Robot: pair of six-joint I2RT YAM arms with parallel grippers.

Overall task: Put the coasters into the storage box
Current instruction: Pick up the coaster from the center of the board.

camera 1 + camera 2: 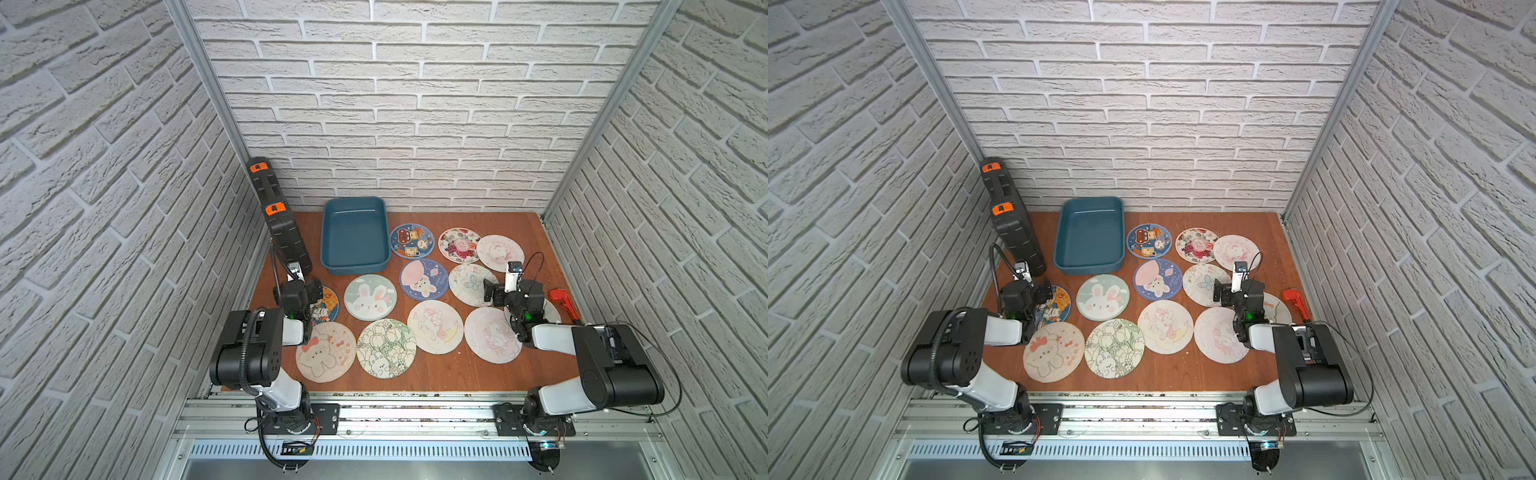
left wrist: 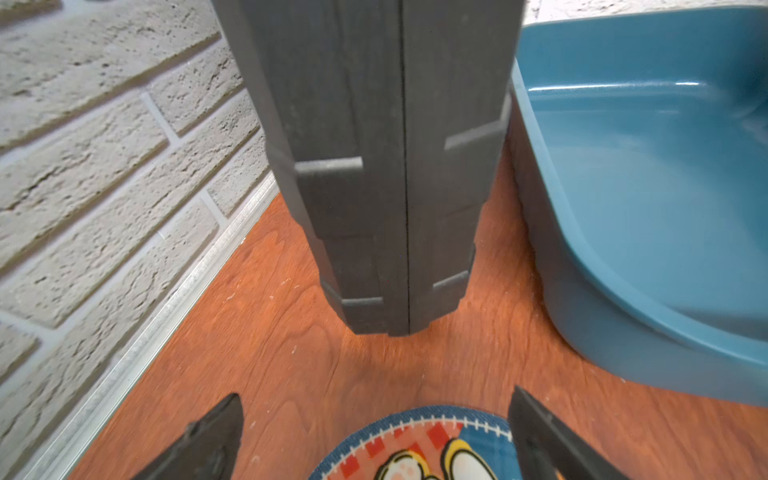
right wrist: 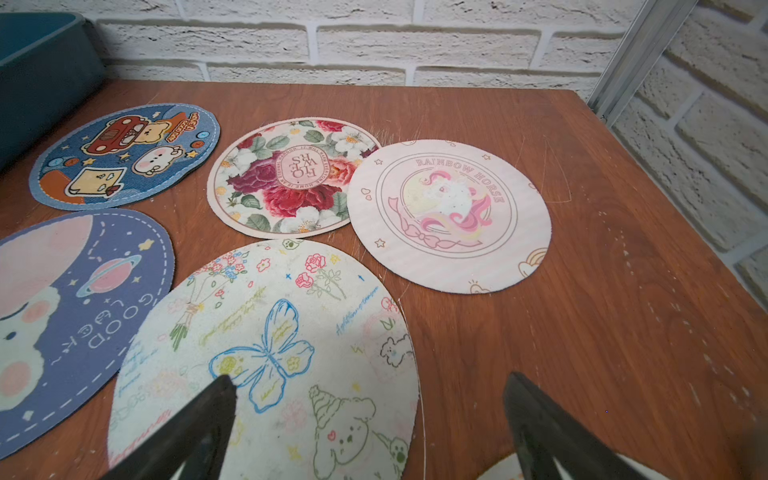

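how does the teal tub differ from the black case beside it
The teal tub lies flat, open-topped and empty; the black case stands on edge, shut. The tub is plain teal; the case is black with orange latches. The case rises above the tub's low walls. Both sit at the table's far left.

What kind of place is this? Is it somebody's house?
Probably a robot practice booth, not a house: left arm and right arm bolted to a metal rail, brick-look wall panels in metal frames, a wooden table spread with coasters.
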